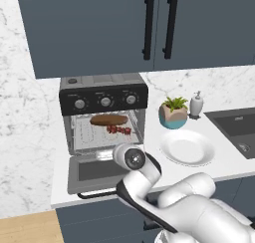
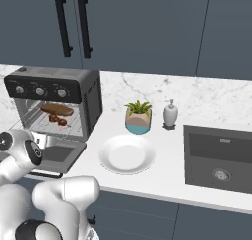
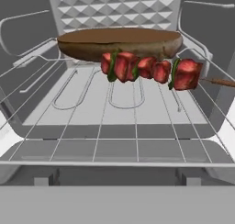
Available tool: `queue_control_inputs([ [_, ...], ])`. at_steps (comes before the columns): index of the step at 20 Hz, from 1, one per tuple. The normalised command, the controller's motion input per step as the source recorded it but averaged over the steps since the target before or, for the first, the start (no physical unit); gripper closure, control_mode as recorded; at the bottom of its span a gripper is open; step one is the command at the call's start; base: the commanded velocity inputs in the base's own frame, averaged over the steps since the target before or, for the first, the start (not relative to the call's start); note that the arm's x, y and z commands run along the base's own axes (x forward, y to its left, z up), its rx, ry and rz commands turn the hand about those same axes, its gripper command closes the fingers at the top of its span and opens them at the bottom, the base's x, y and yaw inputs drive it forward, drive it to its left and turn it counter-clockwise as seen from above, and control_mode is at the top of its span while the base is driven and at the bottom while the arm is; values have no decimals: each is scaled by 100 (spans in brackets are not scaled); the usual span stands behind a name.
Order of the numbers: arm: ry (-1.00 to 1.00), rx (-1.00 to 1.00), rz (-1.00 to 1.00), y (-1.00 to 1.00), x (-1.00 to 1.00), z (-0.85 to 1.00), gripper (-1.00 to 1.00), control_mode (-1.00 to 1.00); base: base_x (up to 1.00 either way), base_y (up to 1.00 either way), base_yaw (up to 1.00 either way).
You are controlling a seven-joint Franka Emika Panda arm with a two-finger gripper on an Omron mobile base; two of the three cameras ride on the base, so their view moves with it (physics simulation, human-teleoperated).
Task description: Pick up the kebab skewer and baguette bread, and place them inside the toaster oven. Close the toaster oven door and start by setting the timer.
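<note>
- Two foods already lay inside the boxy grey-and-black toaster oven (image 1: 103, 118), so by my reading the step in hand was pushing the rack with them deeper in: the arm should press on the rack's front edge and slide it inward evenly, without jolting the food.
- The grey-framed drop-down toaster oven door (image 1: 94, 172) with its dark glass window hung fully open and flat, its black bar handle at the 6 o'clock edge; pushing near the middle of that bar should keep it from twisting.
- The thin wire rack (image 3: 119, 126) looked slick and springy, over a smooth grey floor and an embossed diamond-pattern back wall.
- The round white glossy plate (image 1: 187, 148) sat on the marble counter at 3 o'clock from the oven.
- The smooth brown elongated baguette bread (image 3: 120, 42) lay crosswise at the rack's 12 o'clock end.
- The thin kebab skewer (image 3: 151, 69) of glossy red chunks lay just in front of the loaf.
- The gripper's jaws stood wide apart, holding nothing.
</note>
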Motion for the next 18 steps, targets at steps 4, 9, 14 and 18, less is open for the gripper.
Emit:
queue_control_inputs([
  [4,0,1,0,0,19,0,-100,-100,0,0,0],
  [9,0,0,0,0,18,0,-100,-100,0,0,0],
  [14,0,0,0,0,21,0,-100,-100,0,0,0],
  [18,0,0,0,1,26,0,-100,-100,0,0,0],
])
